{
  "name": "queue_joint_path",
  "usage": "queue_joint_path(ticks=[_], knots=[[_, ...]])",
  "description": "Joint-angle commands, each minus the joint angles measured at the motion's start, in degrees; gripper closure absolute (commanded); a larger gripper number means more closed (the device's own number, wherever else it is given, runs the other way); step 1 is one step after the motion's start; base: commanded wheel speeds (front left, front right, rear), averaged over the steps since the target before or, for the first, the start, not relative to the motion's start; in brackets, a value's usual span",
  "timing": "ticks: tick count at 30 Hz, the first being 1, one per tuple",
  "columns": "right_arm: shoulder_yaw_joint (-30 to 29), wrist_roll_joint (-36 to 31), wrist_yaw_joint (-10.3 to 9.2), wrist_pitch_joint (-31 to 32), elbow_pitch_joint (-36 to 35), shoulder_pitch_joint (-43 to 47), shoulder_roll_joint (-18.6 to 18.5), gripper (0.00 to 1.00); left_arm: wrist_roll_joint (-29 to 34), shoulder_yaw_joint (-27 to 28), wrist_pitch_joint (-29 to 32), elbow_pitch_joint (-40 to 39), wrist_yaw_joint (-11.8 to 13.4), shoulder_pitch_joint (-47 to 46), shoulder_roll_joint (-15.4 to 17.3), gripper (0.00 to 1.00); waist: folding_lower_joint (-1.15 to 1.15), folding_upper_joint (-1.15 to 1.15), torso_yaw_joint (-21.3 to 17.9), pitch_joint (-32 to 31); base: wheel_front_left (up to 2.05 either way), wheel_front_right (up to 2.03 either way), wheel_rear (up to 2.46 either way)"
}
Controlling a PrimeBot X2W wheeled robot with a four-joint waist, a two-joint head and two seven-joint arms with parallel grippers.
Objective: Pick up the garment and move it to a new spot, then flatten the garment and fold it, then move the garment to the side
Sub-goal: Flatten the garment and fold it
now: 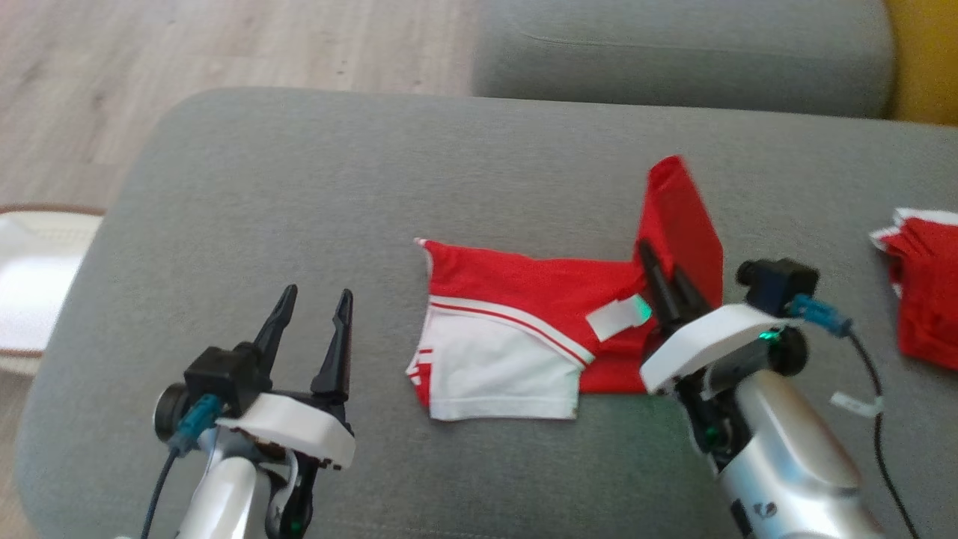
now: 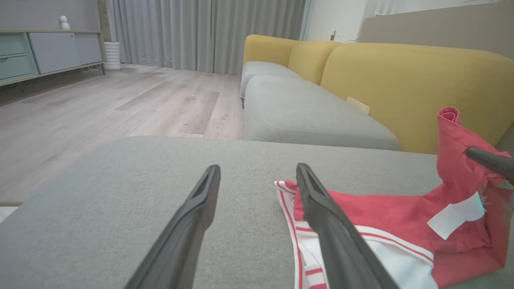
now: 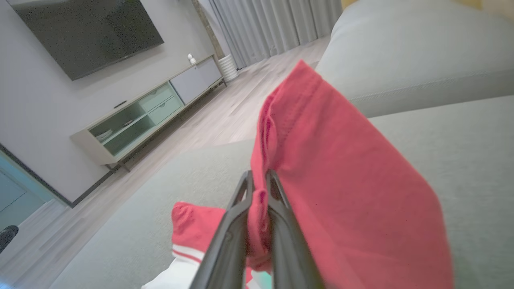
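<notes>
Red garment (image 1: 524, 288), lengthwise left-right, right end upright, gripped by right end effector (image 1: 662, 263), left end effector (image 1: 316, 292) wide

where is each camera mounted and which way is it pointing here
head view: on the head, looking down at the cushion and the garment; left fingers, open, and right fingers show with both forearms.
left wrist view: on the left wrist, looking along its open fingers across the cushion to the yellow sofa.
right wrist view: on the right wrist, looking along its shut fingers, pinching a red flap, toward the TV.
shared: both wrist views show the curtains and garment.
</notes>
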Motion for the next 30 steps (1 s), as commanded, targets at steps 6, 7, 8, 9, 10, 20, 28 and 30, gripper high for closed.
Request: queue_joint_path(ticks=[6,7,8,9,10,20,28,30], knots=[[10.64,5.61,-0.05,-3.72,3.2,-3.46,0.31,1.0,0.01,0.29,-0.7,-1.34,0.05,-1.51,0.18,0.0,0.0,0.0,6.47,-0.29,0.0,0.0,0.0],[12.06,5.92,-0.05,-4.08,3.91,-3.83,0.31,1.0,-0.17,0.04,-0.7,-1.3,0.09,-1.44,0.17,0.0,0.0,0.0,7.19,-0.22,0.0,0.0,0.0],[13.36,6.33,-0.05,-4.4,4.56,-4.13,0.31,1.0,-0.31,-0.23,-0.7,-1.26,0.14,-1.35,0.17,0.0,0.0,0.0,7.86,-0.17,0.0,0.0,0.0],[14.58,6.85,-0.05,-4.66,5.18,-4.43,0.31,1.0,-0.49,-0.47,-0.7,-1.21,0.2,-1.24,0.17,0.0,0.0,0.0,8.53,-0.1,0.0,0.0,0.0],[15.44,7.6,-0.05,-5.06,5.82,-4.74,0.31,1.0,-0.63,-0.69,-0.7,-1.15,0.27,-1.16,0.17,0.0,0.0,0.0,9.16,-0.02,0.0,0.0,0.0],[24.72,16.6,-0.05,-8.74,15.17,-9.35,0.31,1.0,-1.65,-2.96,-0.7,-0.79,0.53,-1.83,0.16,0.0,0.0,0.0,13.88,1.48,0.0,0.0,0.0],[32.51,21.81,-0.05,-9.5,16.89,-10.25,0.31,0.98,-1.8,-2.87,-0.7,-0.64,0.83,-2.11,0.16,0.0,0.0,0.0,13.8,2.23,0.0,0.0,0.0],[34.62,21.96,-0.05,-9.73,16.8,-10.73,0.31,0.0,-1.78,-2.69,-0.7,-0.51,0.91,-2.16,0.16,0.0,0.0,0.0,13.41,2.05,0.0,0.0,0.0]])
